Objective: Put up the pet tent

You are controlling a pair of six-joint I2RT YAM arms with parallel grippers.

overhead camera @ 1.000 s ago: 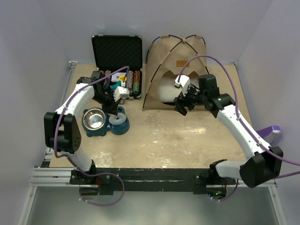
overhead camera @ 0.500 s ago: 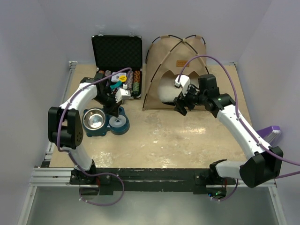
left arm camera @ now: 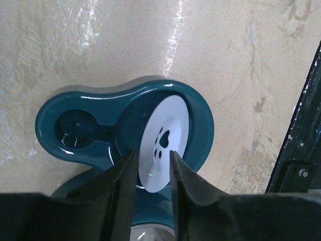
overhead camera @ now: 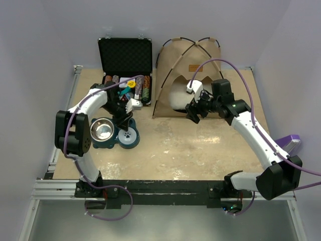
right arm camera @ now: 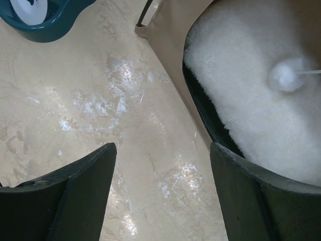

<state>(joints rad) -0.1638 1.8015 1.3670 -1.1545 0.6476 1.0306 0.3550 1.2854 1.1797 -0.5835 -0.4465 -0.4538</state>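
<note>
The pet tent stands upright at the back right: tan canvas, crossed black poles at the top, an arched doorway facing me. In the right wrist view its tan edge frames a fluffy white cushion and a white pom-pom. My right gripper hangs open just in front of the doorway, and in its own view only bare table shows between the fingers. My left gripper hovers over a teal pet feeder. Its jaws are narrowly parted above the feeder's white paw-print disc.
A steel bowl sits in the feeder's left half. An open black case with poker chips stands at the back left, beside the tent. A purple object lies at the right table edge.
The left gripper has lowered over the feeder, and its jaws have parted from shut. The feeder shifted slightly. The right arm and tent have not moved.
</note>
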